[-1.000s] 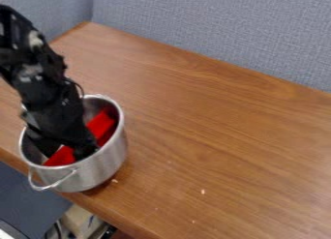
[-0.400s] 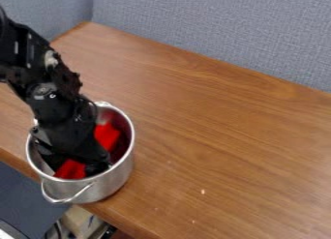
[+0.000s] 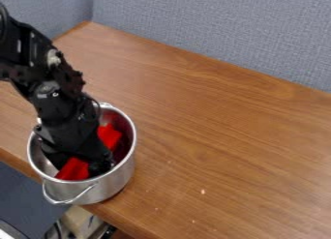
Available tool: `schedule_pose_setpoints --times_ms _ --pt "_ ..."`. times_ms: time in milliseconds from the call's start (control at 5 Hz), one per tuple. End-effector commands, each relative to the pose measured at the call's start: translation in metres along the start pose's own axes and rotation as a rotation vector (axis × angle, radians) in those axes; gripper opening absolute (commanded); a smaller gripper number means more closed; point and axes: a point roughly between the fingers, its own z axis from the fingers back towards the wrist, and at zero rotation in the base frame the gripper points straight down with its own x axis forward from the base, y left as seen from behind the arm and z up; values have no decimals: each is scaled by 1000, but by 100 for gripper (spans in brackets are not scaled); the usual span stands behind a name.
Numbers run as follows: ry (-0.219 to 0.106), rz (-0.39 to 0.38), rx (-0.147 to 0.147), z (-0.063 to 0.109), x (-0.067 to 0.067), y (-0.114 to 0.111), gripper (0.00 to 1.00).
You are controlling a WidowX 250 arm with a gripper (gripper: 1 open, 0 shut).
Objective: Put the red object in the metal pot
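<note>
Wooden counter [image 3: 220,107], metal pot [image 3: 114,180] near its edge, red object [image 3: 108,136] inside, black gripper [image 3: 65,151] lowered in, jaws' spread seemingly unreadable.

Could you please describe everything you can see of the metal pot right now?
The metal pot is a round, shiny steel vessel with straight sides and a rolled rim, standing upright at the near left edge of the wooden table. A thin wire handle hangs at its front. Inside lie red pieces of the red object, partly hidden. The black gripper reaches down into it from above; whether it touches the pot cannot be told.
</note>
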Motion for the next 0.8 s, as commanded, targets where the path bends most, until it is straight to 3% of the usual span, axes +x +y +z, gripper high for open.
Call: schedule_pose_setpoints --times_ms 0,200,400,600 --pt "-33 56 15 3 11 8 100" --pt "-37 95 20 3 15 12 100" --pt "-40 114 21 1 23 10 0" --pt "-35 142 23 0 32 8 0"
